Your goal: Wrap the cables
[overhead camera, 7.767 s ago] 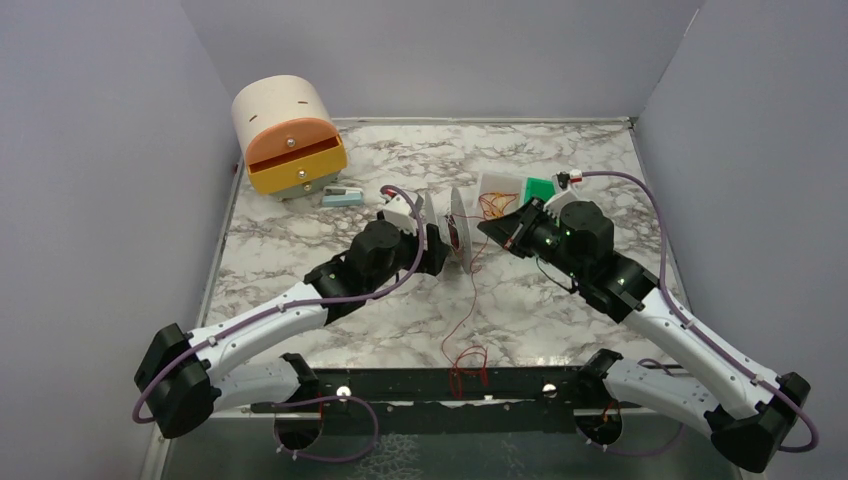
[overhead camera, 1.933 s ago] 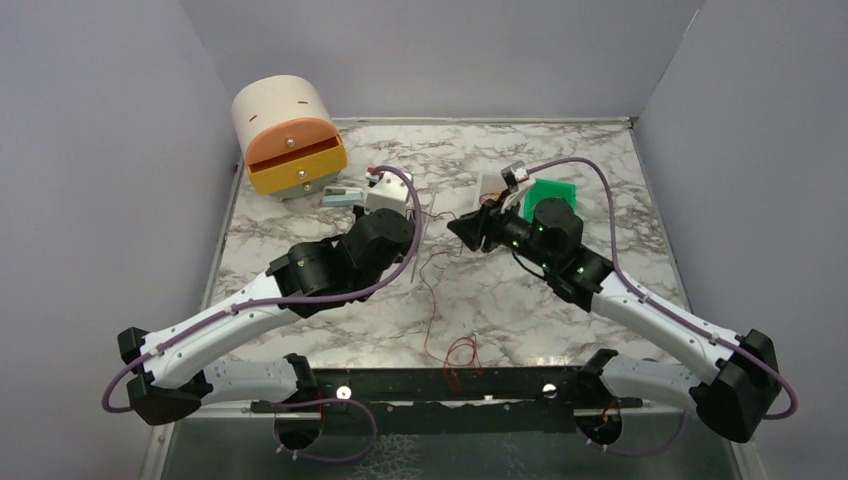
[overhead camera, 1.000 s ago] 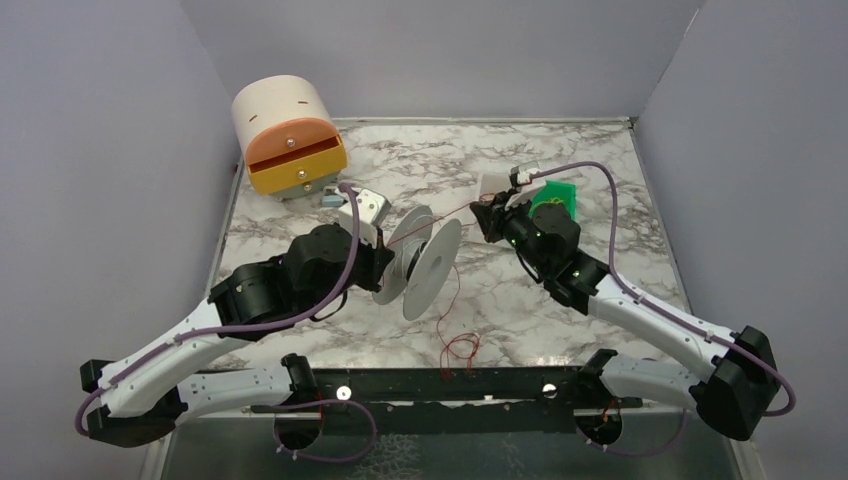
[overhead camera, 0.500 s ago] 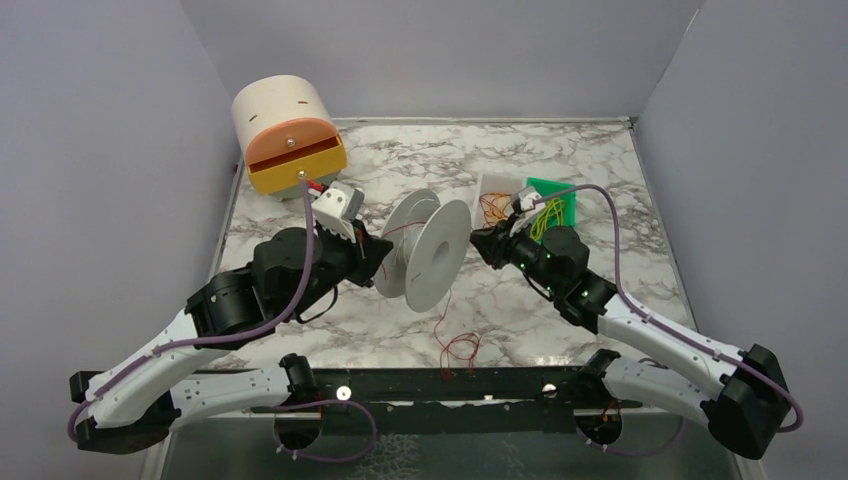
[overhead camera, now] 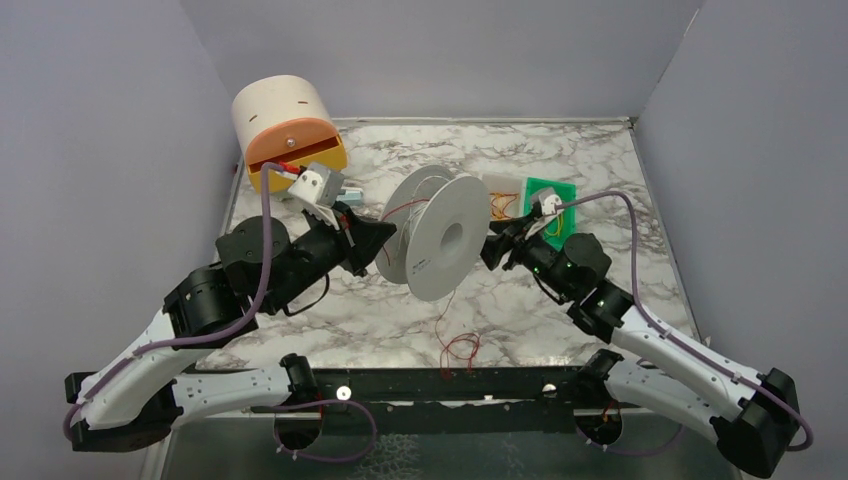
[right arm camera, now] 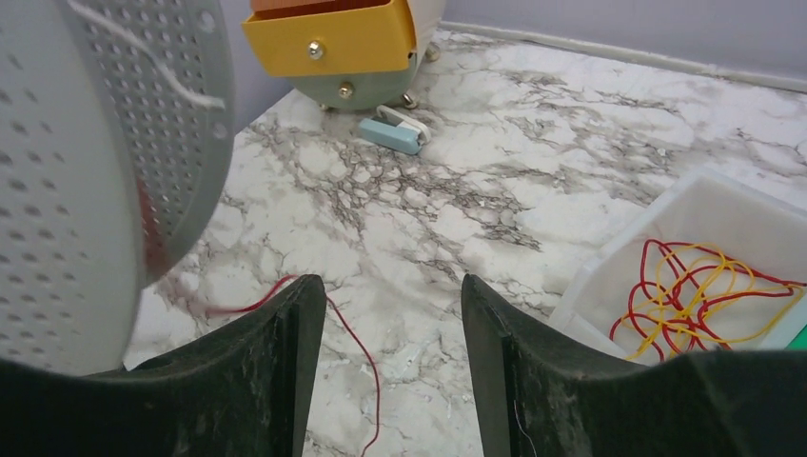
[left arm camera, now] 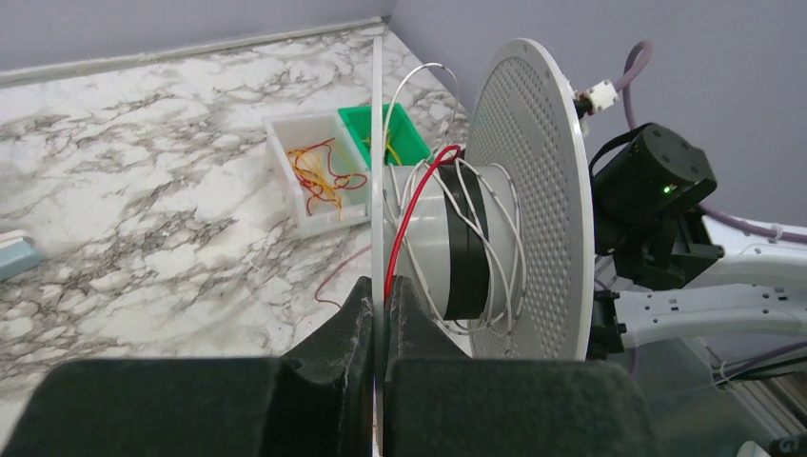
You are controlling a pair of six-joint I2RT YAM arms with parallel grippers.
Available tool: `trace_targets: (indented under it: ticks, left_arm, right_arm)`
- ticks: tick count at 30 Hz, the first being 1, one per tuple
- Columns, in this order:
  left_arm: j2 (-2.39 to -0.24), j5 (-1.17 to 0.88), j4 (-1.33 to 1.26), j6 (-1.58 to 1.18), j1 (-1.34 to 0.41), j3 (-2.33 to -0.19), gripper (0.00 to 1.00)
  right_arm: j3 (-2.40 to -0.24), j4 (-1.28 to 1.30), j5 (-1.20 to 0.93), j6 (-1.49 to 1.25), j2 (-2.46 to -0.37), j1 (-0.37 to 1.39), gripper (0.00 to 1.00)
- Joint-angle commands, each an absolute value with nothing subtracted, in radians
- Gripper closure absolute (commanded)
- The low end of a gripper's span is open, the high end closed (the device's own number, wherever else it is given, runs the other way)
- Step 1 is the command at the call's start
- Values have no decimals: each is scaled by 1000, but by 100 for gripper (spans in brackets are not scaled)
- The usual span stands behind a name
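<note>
My left gripper (overhead camera: 384, 236) holds the pale grey spool (overhead camera: 446, 240) up above the table, shut on the edge of its near flange (left arm camera: 378, 181); its fingertips meet on that flange at the left gripper's (left arm camera: 380, 286) tip. A red-orange cable (left arm camera: 413, 211) runs over the hub beside white wire turns and a black band. From the spool the cable (overhead camera: 440, 325) hangs down to a loose tangle (overhead camera: 461, 350) on the marble. My right gripper (overhead camera: 497, 245) sits just right of the spool and is open. In its wrist view the right gripper (right arm camera: 392, 300) holds nothing, and the cable (right arm camera: 357, 338) lies on the table between its fingers.
A cream drawer unit with orange and yellow fronts (overhead camera: 288, 135) stands at the back left, a small pale blue item (right arm camera: 392, 133) before it. A white bin (right arm camera: 666, 228) of red and yellow wires and a green bin (overhead camera: 560, 192) sit behind the right gripper. Walls close three sides.
The right gripper has opened. The left arm has swung the spool up and round, so its flange now faces the camera.
</note>
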State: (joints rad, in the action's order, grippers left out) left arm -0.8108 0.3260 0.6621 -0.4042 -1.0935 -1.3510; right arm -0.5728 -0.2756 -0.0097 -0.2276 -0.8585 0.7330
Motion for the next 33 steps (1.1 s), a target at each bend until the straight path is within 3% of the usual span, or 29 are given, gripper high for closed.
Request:
trace_targets:
  ticks: [1, 12, 21, 24, 26, 30, 33]
  left_arm:
    - [-817, 309, 526, -394, -1097, -1433, 100]
    - [-854, 291, 498, -371, -1097, -1494, 100]
    - [-871, 295, 444, -398, -1097, -1472, 100]
    - [-868, 309, 418, -402, -1097, -1465, 100]
    - [-868, 325, 402, -404, -1096, -1460, 100]
    - [-871, 364, 374, -413, -1097, -1438, 100]
    - [-872, 429, 337, -416, -1097, -1404, 100]
  right_arm:
    - [-529, -299, -86, -219, -830, 730, 39]
    - [-376, -448, -280, -222, -874, 730, 34]
    - [-434, -500, -394, -193, -1061, 729, 34]
    - [-456, -494, -444, -179, -1107, 730, 42]
    - [-454, -488, -457, -178, -1117, 729, 54]
    - [-424, -460, -452, -189, -1077, 729, 95]
    - [-414, -379, -448, -192, -1030, 729, 99]
